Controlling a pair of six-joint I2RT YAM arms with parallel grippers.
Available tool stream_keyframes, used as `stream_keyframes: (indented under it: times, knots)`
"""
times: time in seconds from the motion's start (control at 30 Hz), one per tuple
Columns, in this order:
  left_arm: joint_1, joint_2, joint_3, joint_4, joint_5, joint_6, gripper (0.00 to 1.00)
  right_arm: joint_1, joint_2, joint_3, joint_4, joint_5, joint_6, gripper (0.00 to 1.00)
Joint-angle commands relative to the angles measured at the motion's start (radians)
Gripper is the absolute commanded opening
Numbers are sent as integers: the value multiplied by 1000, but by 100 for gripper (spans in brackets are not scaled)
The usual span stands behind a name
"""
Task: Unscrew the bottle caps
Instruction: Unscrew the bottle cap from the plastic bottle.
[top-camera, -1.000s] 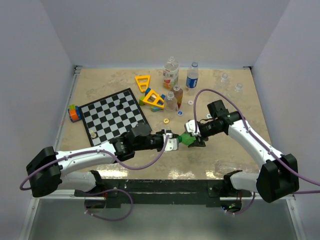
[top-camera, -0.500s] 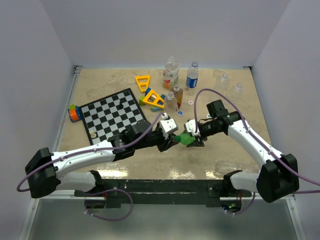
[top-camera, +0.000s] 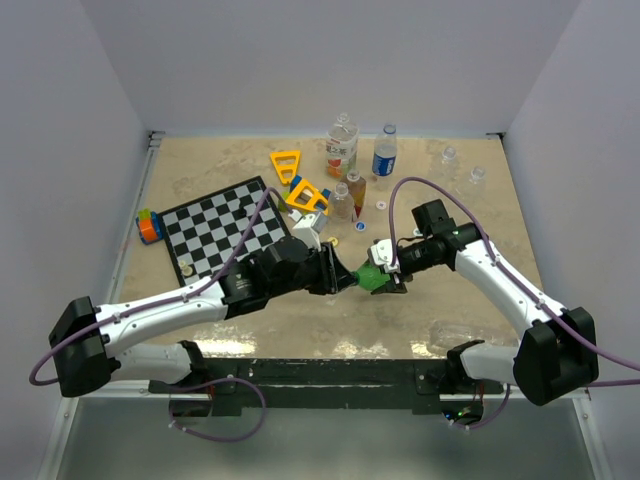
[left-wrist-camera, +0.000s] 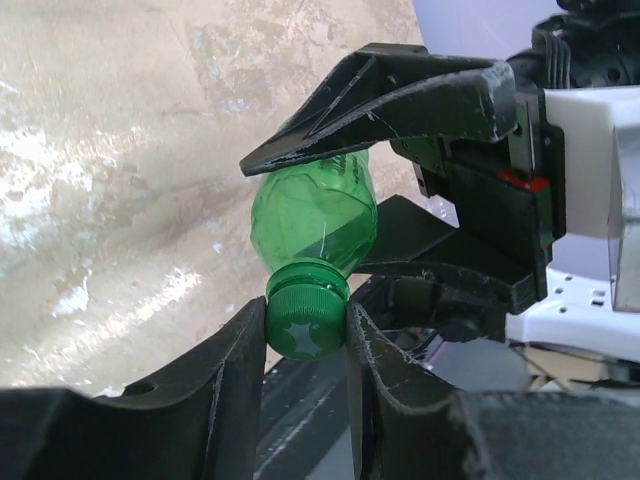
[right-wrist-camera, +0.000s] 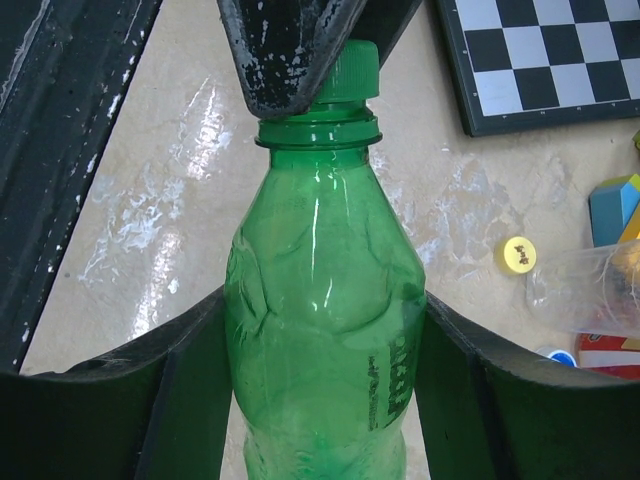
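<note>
Far left of the counter (top-camera: 200, 170): toy blocks (top-camera: 150, 226), with the checkerboard (top-camera: 228, 232) just beside them.

Centre front: the left pincer (top-camera: 350, 277) is drawn in tight and clamped on the green cap (left-wrist-camera: 305, 322), one finger on each side. The cap sits on the neck of the green bottle (right-wrist-camera: 325, 330). The bottle is held tilted between the two arms, cap end toward the left arm.

The right pincer (top-camera: 390, 270) is partway apart and clamped on the bottle's body, fingers pressed to both flanks.

A loose yellow cap (right-wrist-camera: 516, 255) lies on the counter near the checkerboard's corner.

Back, right of centre: orange-labelled bottle (top-camera: 342, 148) and blue-labelled bottle (top-camera: 385, 153), both upright, near each other. Further right: two small clear bottles (top-camera: 450, 158), upright.
</note>
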Motion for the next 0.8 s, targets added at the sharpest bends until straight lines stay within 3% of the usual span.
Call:
stream_keyframes:
  times: [0.0, 0.23, 0.43, 0.6, 0.77]
  knots:
    - [15, 6, 64, -68, -74, -152, 0, -11, -4, -2, -36, 40, -8, 0]
    - [15, 26, 53, -77, -113, -104, 2, -11, -4, -2, -34, 42, -6, 0]
    - [15, 22, 47, -62, -93, -69, 34, -11, -2, 0, -33, 42, -6, 0]
    - [15, 8, 33, -45, -67, -42, 50, -11, 0, -3, -31, 43, -5, 0]
    - [15, -52, -2, -34, -56, 4, 80, -11, 3, -3, -33, 43, -5, 0]
